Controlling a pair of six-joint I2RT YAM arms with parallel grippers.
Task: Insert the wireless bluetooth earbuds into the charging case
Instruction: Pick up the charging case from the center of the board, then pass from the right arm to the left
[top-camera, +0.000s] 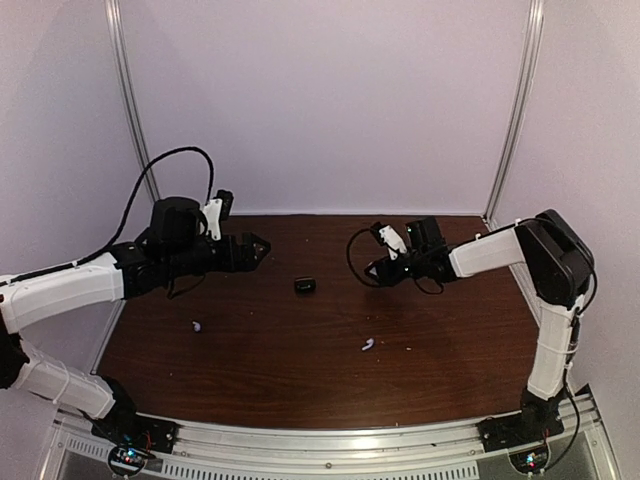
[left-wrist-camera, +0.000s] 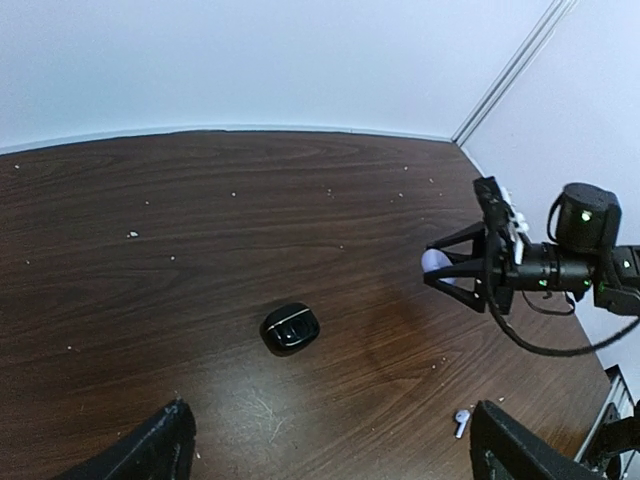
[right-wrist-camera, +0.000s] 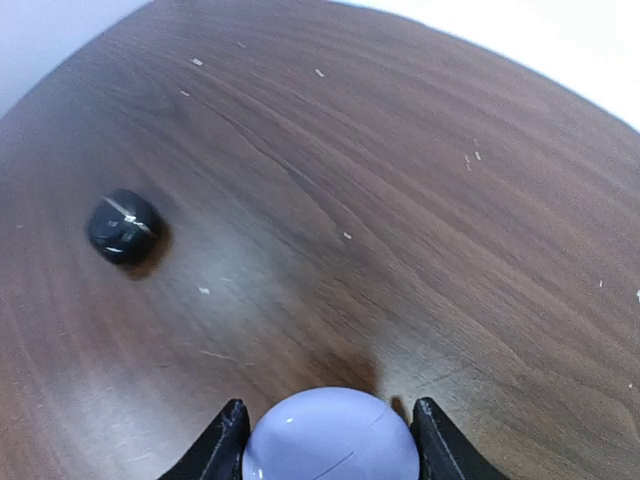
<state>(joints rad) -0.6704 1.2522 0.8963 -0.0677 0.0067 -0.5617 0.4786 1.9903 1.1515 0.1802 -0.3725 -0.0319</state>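
from above we see the left end effector (top-camera: 262, 243) spread wide and empty, one earbud (top-camera: 197, 326) lying front left on the dark surface (top-camera: 300, 370), a second earbud (top-camera: 368, 345) front centre, and a small black oval object (top-camera: 305, 286) further back. in the left wrist view the right end effector (left-wrist-camera: 430, 266) grasps the lavender charging case (left-wrist-camera: 434, 260) off the surface; the right wrist view shows it wedged between both fingers (right-wrist-camera: 225, 445).

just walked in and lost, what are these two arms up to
The right gripper grips the lavender charging case, which looks closed, just above the table. The left gripper hangs open and empty. One earbud lies loose at front left, the other earbud front centre, neither inserted yet. A black oval object sits between the arms.
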